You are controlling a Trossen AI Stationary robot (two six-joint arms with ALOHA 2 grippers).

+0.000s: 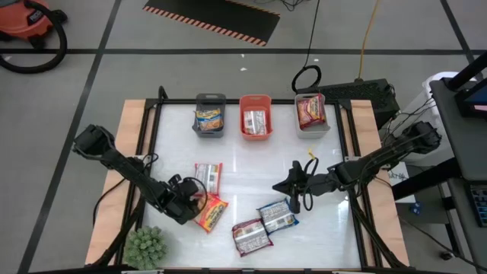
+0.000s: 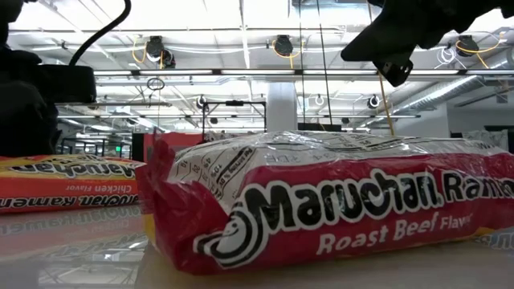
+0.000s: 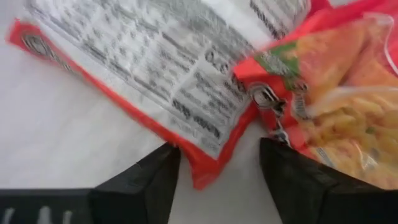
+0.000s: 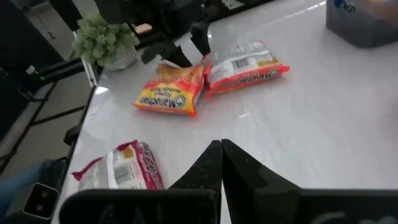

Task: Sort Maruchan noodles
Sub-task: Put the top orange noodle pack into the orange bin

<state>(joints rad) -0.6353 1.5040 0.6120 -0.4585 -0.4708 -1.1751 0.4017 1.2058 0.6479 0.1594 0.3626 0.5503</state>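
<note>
The left end effector (image 1: 195, 205) sits low on the white surface (image 1: 251, 164), its fingers (image 3: 138, 186) spread apart and pointing at the gap where two Maruchan noodles packets meet: the orange-yellow packet (image 1: 212, 213), just beside it, and the face-down red-edged packet (image 1: 208, 177), lying a little farther toward the orange bin (image 1: 256, 116). Nothing is gripped yet — the wrist view shows the red-edged packet's corner poking between the open fingers.

Two more packets, a red-silver packet (image 1: 251, 237) and a blue-yellow packet (image 1: 277, 216), lie touching each other, well apart from the orange bin on the near side of the surface. The orange bin and the two grey bins (image 1: 210, 114) flanking it each already hold a packet.

The right end effector (image 1: 290, 185) hovers well above the surface between the orange bin and the blue-yellow packet, fingers pressed together (empty, by the look of it).

The step in hand seems to be picking one packet. To do it well, the left arm should commit to one wrapper — the two corners crowd the same gap, and closing here risks pinching both.
</note>
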